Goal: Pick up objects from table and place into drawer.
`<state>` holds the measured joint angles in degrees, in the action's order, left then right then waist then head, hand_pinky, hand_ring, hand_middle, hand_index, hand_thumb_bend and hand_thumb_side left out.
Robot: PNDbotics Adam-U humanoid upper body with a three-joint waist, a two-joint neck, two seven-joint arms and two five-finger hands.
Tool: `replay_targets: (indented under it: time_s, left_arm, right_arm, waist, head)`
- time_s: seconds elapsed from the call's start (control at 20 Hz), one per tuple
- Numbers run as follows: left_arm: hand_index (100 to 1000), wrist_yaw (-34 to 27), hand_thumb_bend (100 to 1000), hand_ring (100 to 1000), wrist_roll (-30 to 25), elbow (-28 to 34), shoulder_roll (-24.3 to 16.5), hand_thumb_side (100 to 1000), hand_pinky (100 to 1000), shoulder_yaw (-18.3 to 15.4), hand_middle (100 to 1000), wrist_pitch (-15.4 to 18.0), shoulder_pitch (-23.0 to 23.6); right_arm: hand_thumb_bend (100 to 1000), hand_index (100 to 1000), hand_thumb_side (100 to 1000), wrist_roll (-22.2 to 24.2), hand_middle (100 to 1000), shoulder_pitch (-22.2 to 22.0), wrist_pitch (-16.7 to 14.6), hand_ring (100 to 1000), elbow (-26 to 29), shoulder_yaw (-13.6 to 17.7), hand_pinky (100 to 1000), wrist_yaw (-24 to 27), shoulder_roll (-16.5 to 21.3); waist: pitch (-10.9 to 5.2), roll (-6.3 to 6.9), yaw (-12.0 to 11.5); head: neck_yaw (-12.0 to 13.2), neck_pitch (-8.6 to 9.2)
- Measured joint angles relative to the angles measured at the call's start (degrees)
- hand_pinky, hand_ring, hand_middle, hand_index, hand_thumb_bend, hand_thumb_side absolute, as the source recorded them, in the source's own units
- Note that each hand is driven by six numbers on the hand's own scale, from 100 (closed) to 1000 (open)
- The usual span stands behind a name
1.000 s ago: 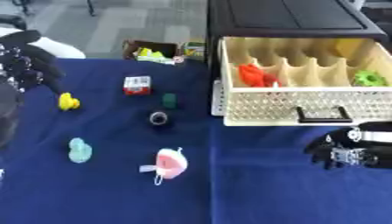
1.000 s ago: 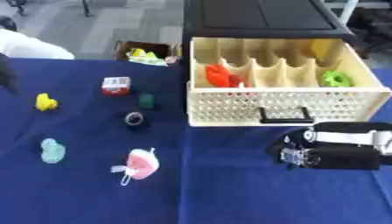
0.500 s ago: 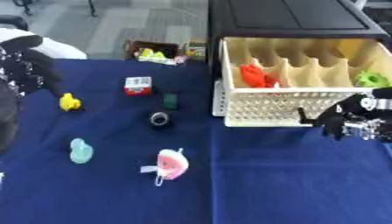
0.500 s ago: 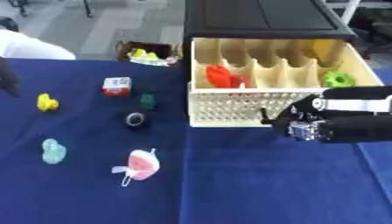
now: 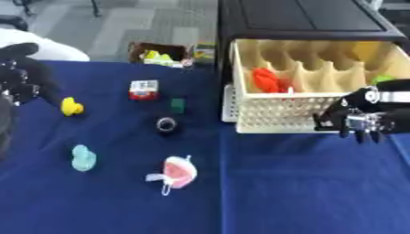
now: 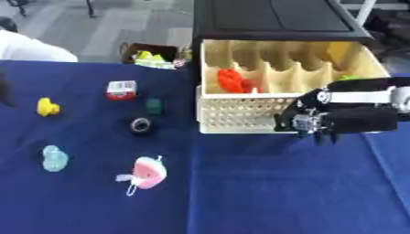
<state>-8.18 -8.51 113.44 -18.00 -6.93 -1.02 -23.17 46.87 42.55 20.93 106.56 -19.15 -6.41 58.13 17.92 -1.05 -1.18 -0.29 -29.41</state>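
Here the cream drawer (image 5: pixel 308 93) stands pulled out from the black cabinet (image 5: pixel 304 20) in the upper right of the frame, its inside split by dividers into compartments. A red object (image 5: pixel 266 80) lies in a left compartment, a green one (image 5: pixel 383 78) shows at the far right, and something yellow (image 5: pixel 367 48) sits in a back right compartment.

The right hand (image 6: pixel 308 119) comes in from the right edge and hangs at the perforated front wall of the drawer, fingers pointing down and slightly curled, with nothing in them; whether it touches the drawer front cannot be told.

The left hand (image 5: pixel 22 77) shows at the left edge, upper middle, raised and relaxed, holding nothing, up and to the left of the yellow duck (image 5: pixel 71 106).

On the blue table (image 5: pixel 264 192), left of the drawer, lie a red and white box (image 5: pixel 143 89), a dark green block (image 5: pixel 178 105), and a black roll of tape (image 5: pixel 166 124) just below it. Lower left is a light teal toy (image 5: pixel 83 157), and near the lower centre a pink and white object (image 5: pixel 178 171).

At the table's far edge, upper centre, a dark tray (image 5: pixel 156 52) holds yellow-green items.
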Motion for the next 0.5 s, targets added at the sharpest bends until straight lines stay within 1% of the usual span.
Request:
replay_targets:
  time_s: [0.1, 0.2, 0.5]
  left_arm:
    - [807, 0.1, 102, 550, 0.0, 0.0, 0.2, 1000, 452, -0.1, 566, -0.1, 0.1]
    - [806, 0.1, 101, 550, -0.1, 0.0, 0.4, 1000, 452, -0.3, 566, -0.2, 0.2]
    - [805, 0.2, 105, 551, -0.6, 0.0, 0.5, 1000, 455, -0.3, 567, -0.6, 0.5]
  right_arm:
    - [100, 877, 1000, 0.1, 740, 0.6, -0.2, 747, -1.0, 0.0, 758, -0.5, -0.4]
    - [100, 876, 1000, 0.1, 743, 1.2, -0.4, 750, -2.0, -0.1, 719, -1.0, -0.9]
    - [100, 875, 1000, 0.1, 743, 2.7, -1.5, 750, -4.1, -0.5, 723, -1.9, -2.2]
  waist:
    - [0.02, -0.13, -0.1]
    - [0.03, -0.14, -0.1]
    - [0.03, -0.15, -0.3]
  head:
    - [-0.2, 0.14]
    - [-0.4, 0.31]
    - [-0.8, 0.37]
